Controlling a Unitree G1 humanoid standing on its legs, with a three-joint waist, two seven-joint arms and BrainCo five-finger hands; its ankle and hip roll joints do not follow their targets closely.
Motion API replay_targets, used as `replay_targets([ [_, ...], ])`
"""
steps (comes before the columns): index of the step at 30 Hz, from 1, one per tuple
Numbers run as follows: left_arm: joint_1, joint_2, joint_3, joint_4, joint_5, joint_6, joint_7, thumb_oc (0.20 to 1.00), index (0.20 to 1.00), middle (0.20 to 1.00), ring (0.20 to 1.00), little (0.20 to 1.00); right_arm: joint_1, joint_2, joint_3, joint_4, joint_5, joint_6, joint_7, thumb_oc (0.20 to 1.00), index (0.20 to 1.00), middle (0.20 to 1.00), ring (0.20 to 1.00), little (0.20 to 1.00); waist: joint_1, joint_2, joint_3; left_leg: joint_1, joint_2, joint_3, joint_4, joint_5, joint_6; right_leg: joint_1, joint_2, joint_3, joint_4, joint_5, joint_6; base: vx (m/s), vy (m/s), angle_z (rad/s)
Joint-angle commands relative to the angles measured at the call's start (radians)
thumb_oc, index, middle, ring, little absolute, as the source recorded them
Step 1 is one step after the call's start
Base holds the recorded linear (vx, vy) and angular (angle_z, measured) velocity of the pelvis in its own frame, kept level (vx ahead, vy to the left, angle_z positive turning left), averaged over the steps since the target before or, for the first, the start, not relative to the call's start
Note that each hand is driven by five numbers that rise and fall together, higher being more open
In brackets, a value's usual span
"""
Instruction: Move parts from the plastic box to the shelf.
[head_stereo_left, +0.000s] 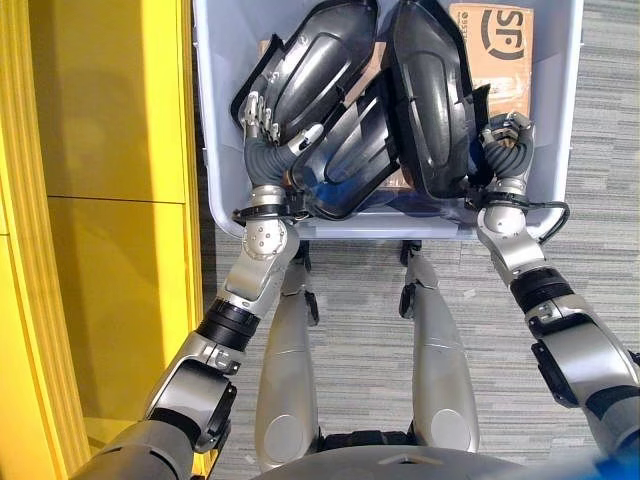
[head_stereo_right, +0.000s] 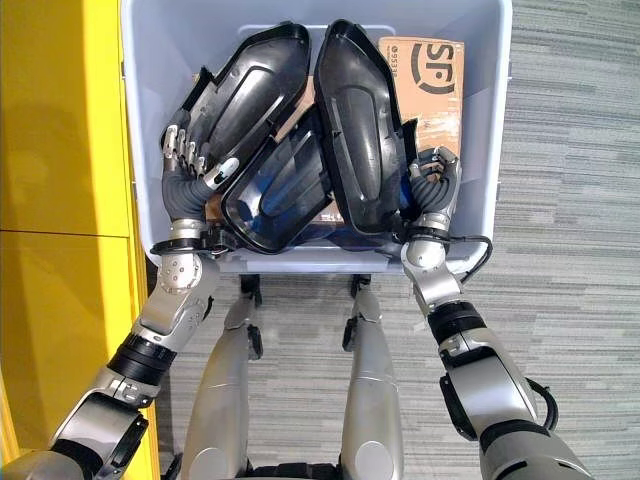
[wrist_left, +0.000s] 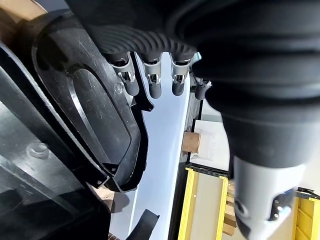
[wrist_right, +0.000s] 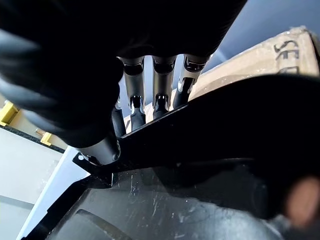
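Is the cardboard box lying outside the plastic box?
No. In the left eye view the cardboard box lies inside the plastic box, in its far right corner, partly under the black parts.

workshop: yellow shelving (head_stereo_left: 110, 200), parts bin (head_stereo_left: 215, 190)

A cardboard box (head_stereo_left: 497, 55) lies in the far right corner. Grey carpet (head_stereo_left: 600, 150) covers the floor. A yellow cabinet (head_stereo_left: 100, 200) stands left.
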Motion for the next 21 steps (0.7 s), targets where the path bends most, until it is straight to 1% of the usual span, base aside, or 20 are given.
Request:
replay_targets([
  [1, -0.016, 0.037, -0.004, -0.102, 0.028, -0.056, 0.002, 1.000, 1.000, 1.000, 1.000, 1.000, 0.009, 0.128, 0.146, 0.073, 0.006, 0.106, 0.127, 0.200, 0.200, 0.200, 0.200, 0.200, 0.083, -0.001, 0.020, -0.023, -0.067, -0.004, 0.038, -0.050, 0.035, 0.070, -0.054, 0.007, 0.035, -0.026, 0.072, 0.00, 0.000, 0.00],
  [12, 0.004, 0.039, -0.004, -0.093, 0.018, -0.055, -0.006, 1.000, 1.000, 1.000, 1.000, 1.000, 0.046, 0.125, 0.124, 0.049, 0.021, 0.103, 0.120, 0.200, 0.200, 0.200, 0.200, 0.200, 0.083, -0.016, 0.008, 0.021, -0.063, -0.007, 0.022, -0.046, 0.033, 0.116, -0.053, -0.001, 0.021, -0.023, 0.072, -0.01, 0.000, 0.02],
  [18, 0.022, 0.042, -0.001, -0.084, 0.015, -0.051, -0.011, 1.000, 1.000, 1.000, 1.000, 1.000, 0.072, 0.114, 0.113, -0.041, 0.019, 0.094, 0.119, 0.200, 0.200, 0.200, 0.200, 0.200, 0.082, -0.023, -0.006, 0.070, -0.064, -0.001, -0.014, -0.032, 0.028, 0.154, -0.049, -0.006, -0.002, -0.014, 0.076, 0.00, 0.000, 0.00],
  [21, 0.041, 0.048, 0.007, -0.075, 0.013, -0.050, -0.014, 1.000, 1.000, 1.000, 1.000, 1.000, 0.094, 0.102, 0.099, -0.142, 0.017, 0.080, 0.121, 0.200, 0.200, 0.200, 0.200, 0.200, 0.079, -0.032, -0.023, 0.110, -0.061, 0.005, -0.036, -0.026, 0.025, 0.191, -0.044, -0.006, -0.024, -0.007, 0.079, 0.00, -0.009, -0.03],
])
